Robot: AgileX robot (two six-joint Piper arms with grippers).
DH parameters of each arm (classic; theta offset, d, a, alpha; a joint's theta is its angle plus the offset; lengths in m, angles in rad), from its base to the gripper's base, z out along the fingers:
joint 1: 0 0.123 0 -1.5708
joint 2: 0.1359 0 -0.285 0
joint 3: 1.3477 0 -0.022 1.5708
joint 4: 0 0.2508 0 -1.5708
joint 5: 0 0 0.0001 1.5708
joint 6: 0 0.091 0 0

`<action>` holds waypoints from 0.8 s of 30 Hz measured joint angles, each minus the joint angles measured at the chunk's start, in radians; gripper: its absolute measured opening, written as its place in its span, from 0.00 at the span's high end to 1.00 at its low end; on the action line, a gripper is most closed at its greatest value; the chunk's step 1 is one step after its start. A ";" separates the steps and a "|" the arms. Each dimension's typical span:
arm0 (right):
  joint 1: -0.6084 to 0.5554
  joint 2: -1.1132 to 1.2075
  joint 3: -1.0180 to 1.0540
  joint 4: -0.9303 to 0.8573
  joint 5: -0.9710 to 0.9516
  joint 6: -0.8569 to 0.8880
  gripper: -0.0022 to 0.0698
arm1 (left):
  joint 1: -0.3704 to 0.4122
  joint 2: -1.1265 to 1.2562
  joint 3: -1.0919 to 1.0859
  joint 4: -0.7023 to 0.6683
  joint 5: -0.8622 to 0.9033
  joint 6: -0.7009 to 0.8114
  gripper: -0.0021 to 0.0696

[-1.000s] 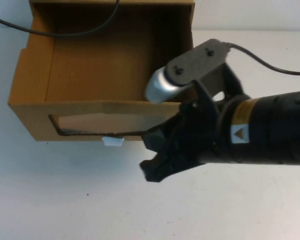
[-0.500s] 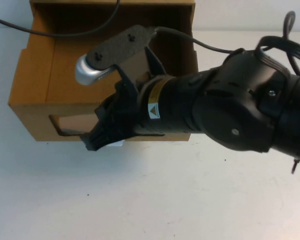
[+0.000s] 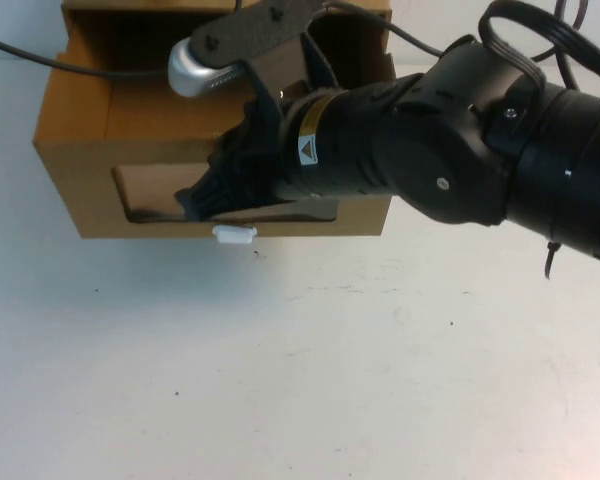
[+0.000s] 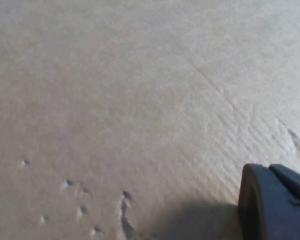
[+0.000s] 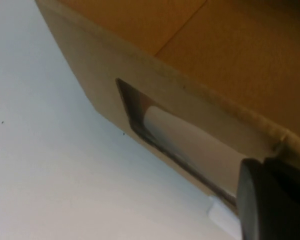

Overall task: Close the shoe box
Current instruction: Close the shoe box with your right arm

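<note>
The brown cardboard shoe box [image 3: 75, 150] stands at the far left of the table, with its top open. Its front has a clear window [image 3: 145, 190] and a small white tab [image 3: 234, 235] below that window. My right arm reaches across from the right. My right gripper [image 3: 192, 203] is shut and empty, with its tip against the box front at the window, just above the tab. The right wrist view shows the window [image 5: 180, 140], the tab [image 5: 221, 217] and the gripper [image 5: 270, 200] close to the front. My left gripper [image 4: 275, 207] sits against a bare cardboard surface [image 4: 120, 100] and is hidden in the high view.
White tabletop [image 3: 280, 380] spreads in front of the box. A black cable [image 3: 40, 62] runs over the box's far left corner. My bulky right arm [image 3: 460, 150] covers the right part of the box.
My right arm swung left across the box front and pressed on it. The front panel with the window and tab moved away, toward the back.
</note>
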 joint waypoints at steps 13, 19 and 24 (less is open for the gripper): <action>-0.099 0.102 -0.136 0.006 -0.065 0.000 0.99 | 0.000 0.000 0.000 -0.002 0.000 0.000 0.98; -0.144 0.143 -0.167 0.038 -0.149 0.000 0.99 | 0.000 0.000 0.000 -0.004 0.000 0.000 0.98; -0.169 0.166 -0.177 0.073 -0.202 0.000 0.99 | 0.000 0.000 0.000 -0.006 0.000 0.000 0.98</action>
